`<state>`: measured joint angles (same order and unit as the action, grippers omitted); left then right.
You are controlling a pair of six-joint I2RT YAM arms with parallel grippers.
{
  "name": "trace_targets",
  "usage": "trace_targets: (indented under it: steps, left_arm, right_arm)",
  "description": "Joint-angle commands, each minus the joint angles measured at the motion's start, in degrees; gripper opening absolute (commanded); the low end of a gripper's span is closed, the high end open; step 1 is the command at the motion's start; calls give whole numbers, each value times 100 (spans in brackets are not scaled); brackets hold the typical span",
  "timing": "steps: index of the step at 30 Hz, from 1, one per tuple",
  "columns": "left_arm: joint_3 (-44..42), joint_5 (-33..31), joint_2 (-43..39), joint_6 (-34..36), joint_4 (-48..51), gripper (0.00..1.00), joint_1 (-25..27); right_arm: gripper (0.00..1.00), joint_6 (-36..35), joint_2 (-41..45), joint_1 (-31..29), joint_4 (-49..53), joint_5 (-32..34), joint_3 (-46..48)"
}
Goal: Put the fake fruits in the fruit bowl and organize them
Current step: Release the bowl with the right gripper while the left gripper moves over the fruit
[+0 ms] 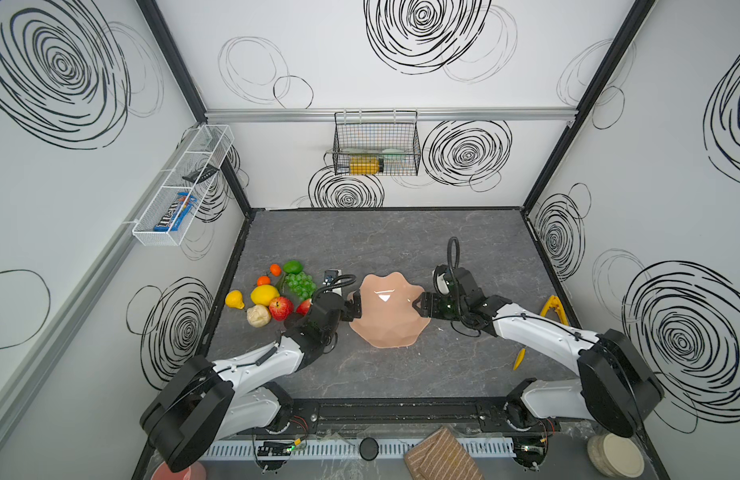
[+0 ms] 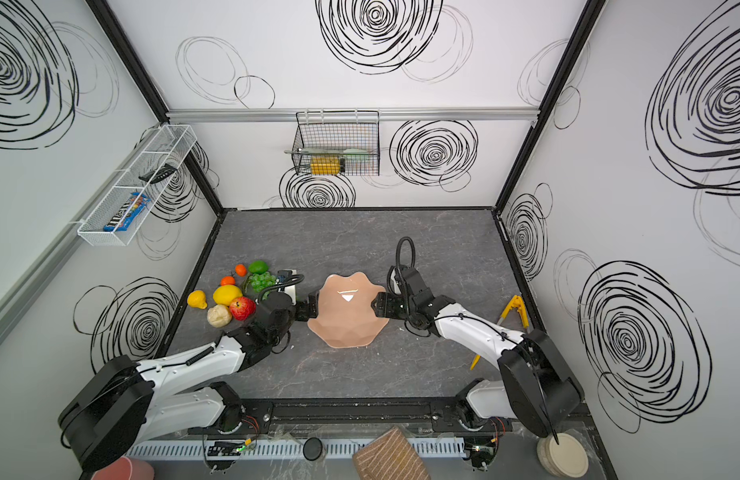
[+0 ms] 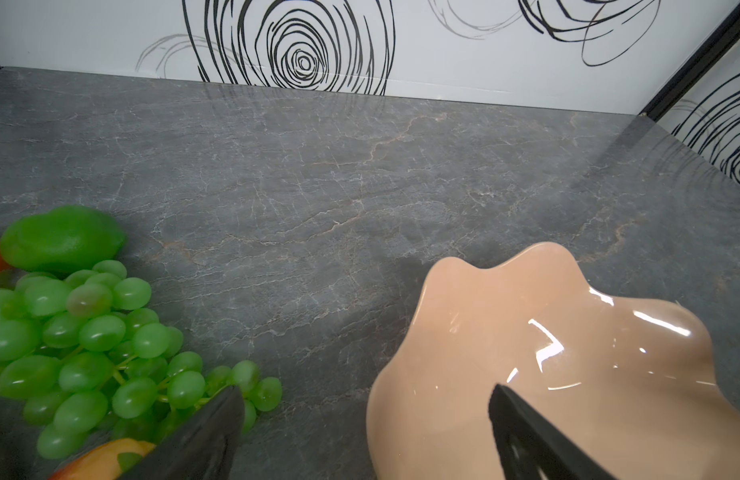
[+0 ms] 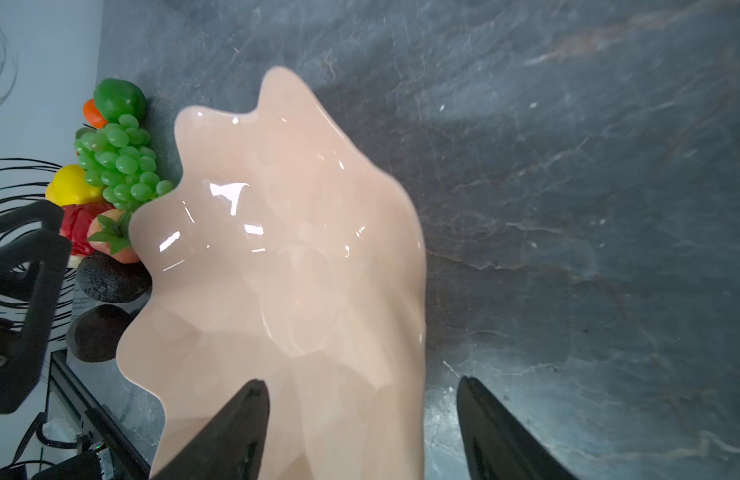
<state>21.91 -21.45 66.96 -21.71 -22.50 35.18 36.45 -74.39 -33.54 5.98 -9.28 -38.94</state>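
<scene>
Nearest us, in the middle of the desk (image 1: 401, 374), we see the fruit bowl (image 1: 387, 328). The left gripper (image 1: 355, 305) gapes wide astride its left rim, and the right gripper (image 1: 420, 306) has its fingers apart astride the right rim. Farther left, the fake fruits (image 1: 265, 294) lie clustered on the desk just beside the bowl, with the lime (image 1: 292, 267) farthest.

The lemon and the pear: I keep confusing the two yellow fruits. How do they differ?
The lemon is the bigger, an even oval; the pear is smaller and narrows toward one end. The lemon lies beside the red apple; the pear lies at the group's outer edge, farthest from the bowl. Both are glossy yellow and lie on the table, outside the bowl.
</scene>
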Motion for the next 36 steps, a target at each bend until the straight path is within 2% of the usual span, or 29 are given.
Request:
trace_targets:
  steps: [1, 4, 8, 11, 14, 18, 21, 28, 32, 36]
  left_arm:
    - [129, 3, -268, -148, 63, 96, -37]
    - [134, -118, -523, -254, 263, 96, -21]
    - [134, -317, -796, -806, 823, 96, -7]
    - [262, -405, -930, -1102, 1483, 96, 23]
    - [469, -777, -941, -1477, 2251, 96, -29]
    - [766, -651, -868, -1858, 3118, 96, -572]
    - [925, -785, -854, -1932, 3482, 96, -944]
    - [1035, -1093, -360, -2602, 3543, 96, -1953]
    - [1401, -1597, 72, -2974, 3993, 96, -2092]
    - [1441, -1441, 258, -3060, 3906, 96, -2266]
  right_arm:
    - [81, -292, 486, 192, 199, 574, -97]
    - [83, -450, 897, 484, 131, 741, -63]
    - [84, -522, 1412, 914, -328, 647, 320]
    - [84, -598, 1757, 1050, -1035, 720, 981]
    - [85, -572, 1904, 1077, -1815, 701, 1715]
    - [85, -370, 1835, 1075, -2421, 462, 2288]
    - [85, -371, 1678, 1078, -2735, 381, 2495]
    - [86, -276, 1290, 1095, -2560, 214, 2324]
    - [86, -231, 1391, 1062, -2524, 267, 2391]
    - [87, -255, 1491, 907, -2379, 458, 2338]
